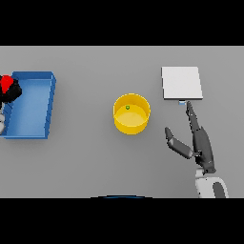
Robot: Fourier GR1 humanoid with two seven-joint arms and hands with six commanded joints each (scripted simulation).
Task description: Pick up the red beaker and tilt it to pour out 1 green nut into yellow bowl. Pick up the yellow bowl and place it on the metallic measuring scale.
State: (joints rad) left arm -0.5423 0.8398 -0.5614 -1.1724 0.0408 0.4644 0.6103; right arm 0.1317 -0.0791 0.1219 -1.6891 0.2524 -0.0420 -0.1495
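the grey table (86, 162) fills the whole view, with wide bare stretches along the near edge and across the far side. the blue tray (30, 106) sits at the far left, cut off by the view's left border, its long walls running away from the robot. the flat pale scale (181, 83) lies far right of centre, well apart from the tray, with open surface on its right and behind it. the yellow bowl (131, 113) stands between the two, roughly mid-table, nearer the scale than the tray and touching neither; bare table rings it on every side.

the right hand (199, 143) rests in from the lower right, fingers straight and spread, thumb angled out toward the bowl, holding nothing. its longest fingertip reaches just short of the scale's near edge, by a small tab there. a clear gap lies between thumb and bowl.

the left hand (10, 91) shows at the left border over the tray's far corner, dark fingers wrapped around the red beaker (5, 84), only part of which is visible.

the green nut (127, 107) lies inside the bowl, toward its far wall.
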